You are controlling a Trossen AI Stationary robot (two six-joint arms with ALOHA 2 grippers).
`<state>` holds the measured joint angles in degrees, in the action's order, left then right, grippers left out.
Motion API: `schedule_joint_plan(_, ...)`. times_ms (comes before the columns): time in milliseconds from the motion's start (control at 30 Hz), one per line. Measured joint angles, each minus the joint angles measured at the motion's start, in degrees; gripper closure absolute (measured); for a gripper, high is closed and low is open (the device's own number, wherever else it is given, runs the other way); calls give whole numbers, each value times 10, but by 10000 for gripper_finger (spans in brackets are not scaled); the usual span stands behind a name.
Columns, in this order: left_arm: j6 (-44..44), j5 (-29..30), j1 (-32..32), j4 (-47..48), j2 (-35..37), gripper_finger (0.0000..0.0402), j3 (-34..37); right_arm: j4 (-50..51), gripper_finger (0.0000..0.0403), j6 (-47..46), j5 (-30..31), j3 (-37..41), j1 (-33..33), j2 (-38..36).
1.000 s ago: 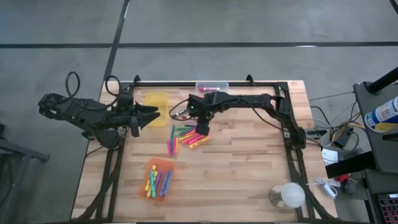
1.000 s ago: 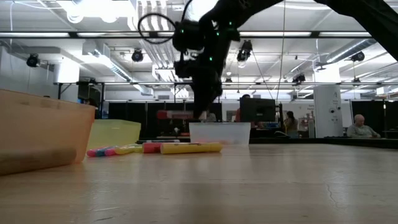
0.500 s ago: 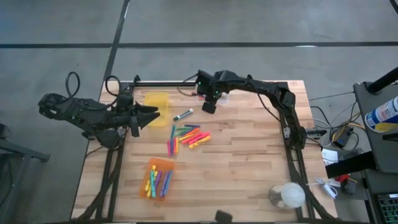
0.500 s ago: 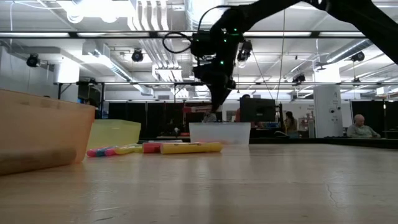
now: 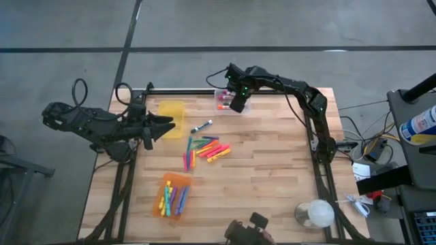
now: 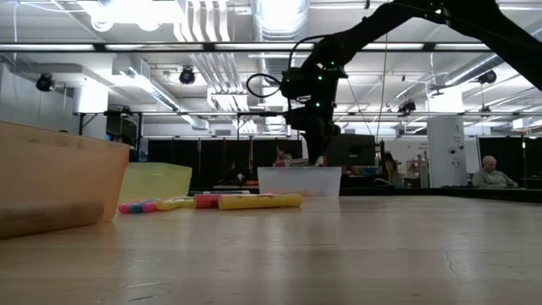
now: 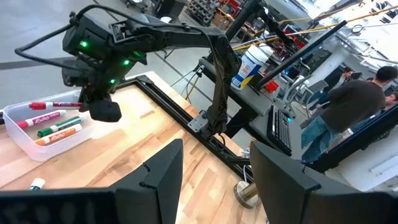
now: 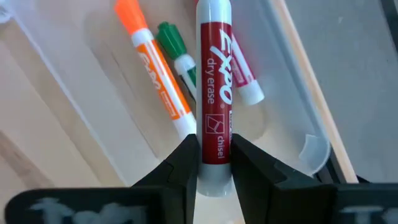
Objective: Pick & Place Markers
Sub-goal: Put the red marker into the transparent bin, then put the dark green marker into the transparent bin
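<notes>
We have the right gripper (image 8: 214,163) clamped on a red Expo marker (image 8: 214,93) above the clear bin (image 5: 228,99), far centre. Released too soon, it could bounce off the 3 markers inside.

Pale planked wood table (image 5: 272,170), smooth; clear glossy plastic bin (image 8: 298,118); glossy plastic red marker (image 8: 214,81); matt black claw fingers (image 8: 180,168).

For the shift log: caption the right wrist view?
Right gripper holds a red marker over the clear bin.
</notes>
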<state>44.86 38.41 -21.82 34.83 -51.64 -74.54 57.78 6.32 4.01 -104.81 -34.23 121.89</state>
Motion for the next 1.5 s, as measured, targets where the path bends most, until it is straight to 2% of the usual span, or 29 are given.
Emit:
schedule_joint_plan(367, 1, 0, 0, 0, 2, 220, 0, -20, 251, 9, -2, 9, 10, 0)
schedule_joint_plan(467, 1, 0, 0, 0, 2, 220, 0, -19, 241, 21, -43, -10, 21, -6)
schedule_joint_plan(567, 1, 0, 0, -1, 2, 220, 0, -33, 240, 52, -103, -40, 42, -10)
schedule_joint_plan(667, 0, 0, 0, -1, 1, 220, 0, -59, 246, 73, -136, -61, 68, -9)
schedule_joint_plan(1000, 1, 0, 0, -1, 1, 220, 0, -217, 256, 190, -147, -54, 140, -9)
schedule_joint_plan(1100, 3, -1, 0, -1, 1, 220, 0, -219, 255, 158, -123, -49, 145, -9)
schedule_joint_plan(1167, 16, -5, 0, 0, 0, 220, 0, -204, 257, 93, -105, -55, 145, -9)
schedule_joint_plan(1367, 38, -15, 9, 51, -12, 220, 0, -170, 282, -29, -220, -64, 151, -52)
schedule_joint_plan(1500, 48, -16, 46, 109, -19, 220, 0, -150, 307, -59, -236, -53, 165, -99)
